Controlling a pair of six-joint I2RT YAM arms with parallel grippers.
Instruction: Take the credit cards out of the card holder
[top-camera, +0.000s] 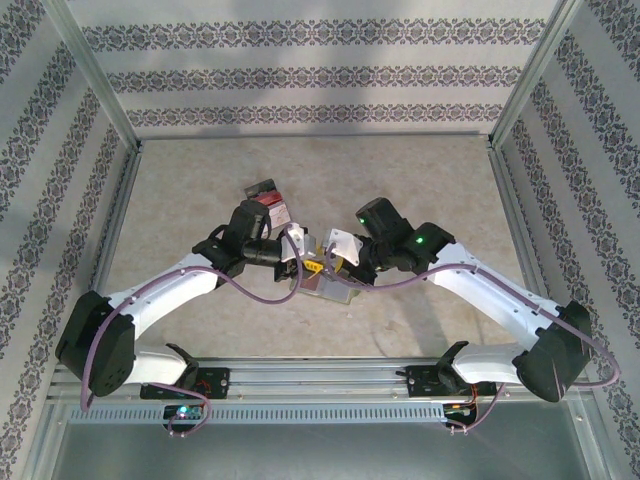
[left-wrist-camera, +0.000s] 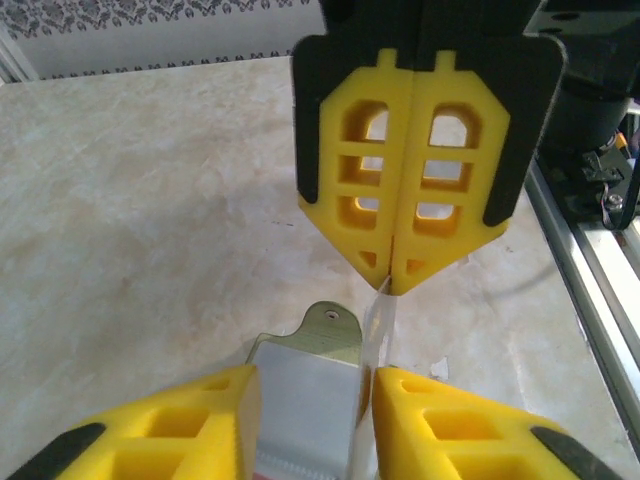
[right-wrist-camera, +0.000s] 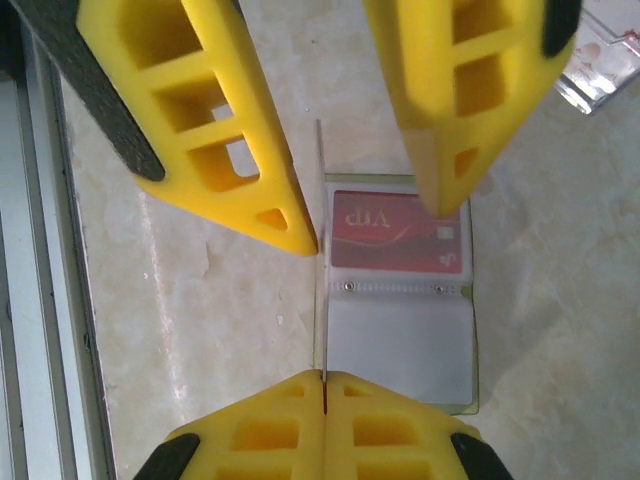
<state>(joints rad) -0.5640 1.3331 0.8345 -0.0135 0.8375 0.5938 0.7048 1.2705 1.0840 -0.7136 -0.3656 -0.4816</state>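
We see the card holder (right-wrist-camera: 400, 350) lying open and flat just ahead of the right gripper (right-wrist-camera: 325, 385). Its long axis runs straight from that gripper towards the left gripper (right-wrist-camera: 365, 215), and the studded spine (right-wrist-camera: 395, 288) lies across it. The half next to the right gripper is pale and blank. The half under the left gripper carries a red card (right-wrist-camera: 395, 235), long side crosswise (its "VIP" print reads upside down from the right wrist).

The right gripper's jaws are pressed together on the edge of one clear sleeve (right-wrist-camera: 320, 290), which is held upright on edge in the air, well above the holder. The left gripper's jaws stand partly apart. One fingertip is just beside the upright sleeve and the other is over the red card. Neither touches the card.

Bare table (right-wrist-camera: 220, 330) lies on both sides of the holder. The metal rail (right-wrist-camera: 30, 250) runs along the sleeve side of the right gripper, near but apart. Loose cards (top-camera: 266, 197) lie beyond the left arm.
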